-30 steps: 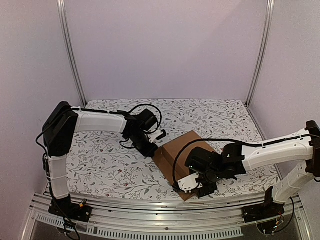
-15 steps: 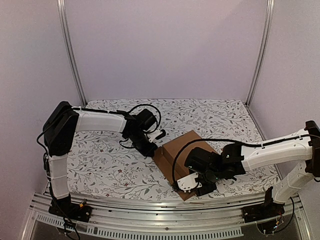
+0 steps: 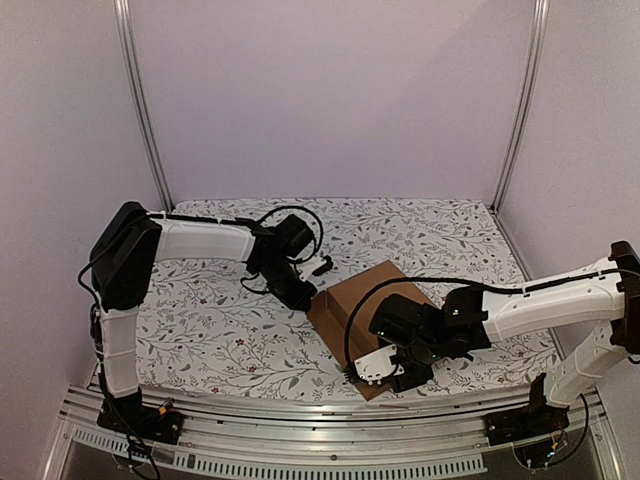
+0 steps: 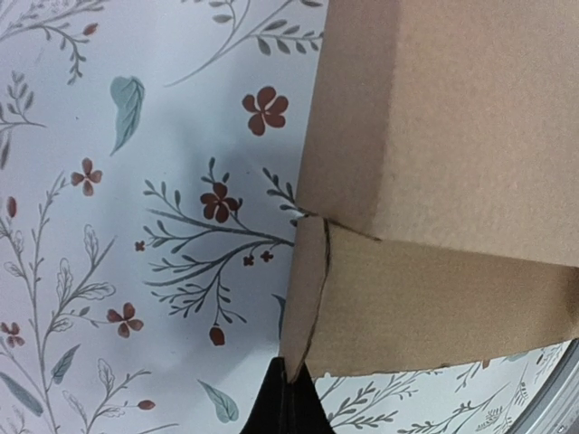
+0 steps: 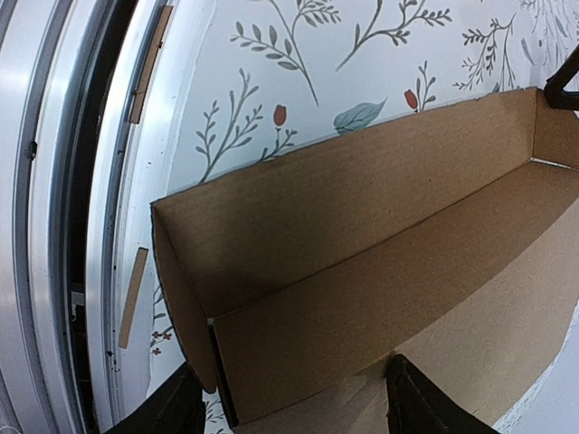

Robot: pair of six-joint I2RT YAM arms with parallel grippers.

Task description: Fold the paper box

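The box (image 3: pixel 365 290) looks light, stiff, easily dented. The right gripper (image 5: pixel 291 387), spread wide, straddles a wall, likely the best hold; the left gripper (image 4: pixel 288 404), pressed together, touches a corner flap.

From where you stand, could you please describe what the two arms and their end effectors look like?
Both arms have white tube-like links joined by bulky black joints. The left arm carries a black cable looping over its wrist; the right arm has one running along it. The left end effector and right end effector have black fingers.
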